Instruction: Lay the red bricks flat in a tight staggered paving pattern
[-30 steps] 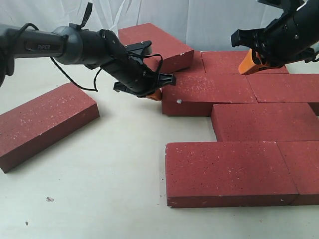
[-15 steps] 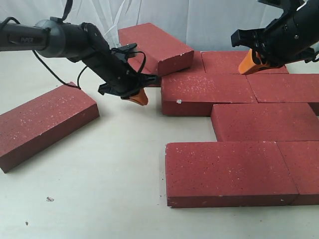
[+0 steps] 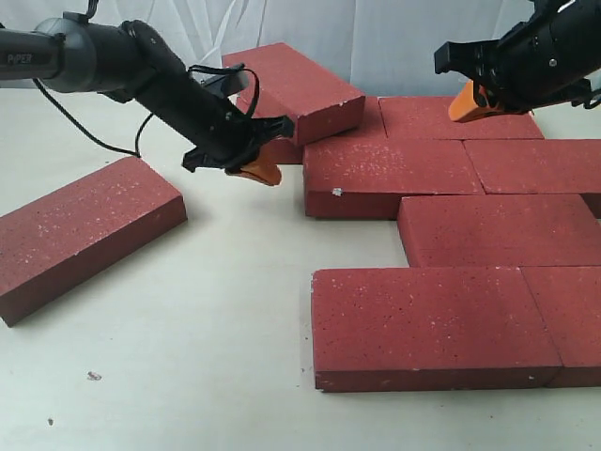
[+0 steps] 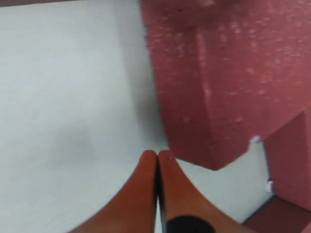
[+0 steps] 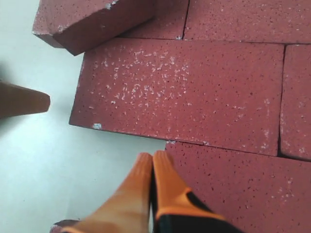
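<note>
Near the tabletop's (image 3: 188, 357) left edge a loose brick (image 3: 84, 235) lies flat and skewed, well apart from the other red bricks (image 3: 432, 324). Between it and them the left gripper (image 3: 261, 169) hangs low over bare tabletop. Its orange fingers (image 4: 141, 194) are pressed together on nothing, and the tips are near the left end of the nearest paved brick (image 3: 394, 174). A black cable (image 3: 137, 148) loops below its arm.

Just behind that gripper a tilted brick (image 3: 296, 86) sits askew. Its right end is propped on the back of the paving and covers the corner there.

Further right the remaining bricks lie flat in staggered rows, the back one stopping short of the tabletop's right edge, their visible joints tight. The right gripper (image 3: 460, 109) hovers over the back row. Its fingers (image 5: 170, 194) are also closed on each other, holding nothing. A white curtain (image 3: 394, 38) hangs behind the tabletop's far edge.
</note>
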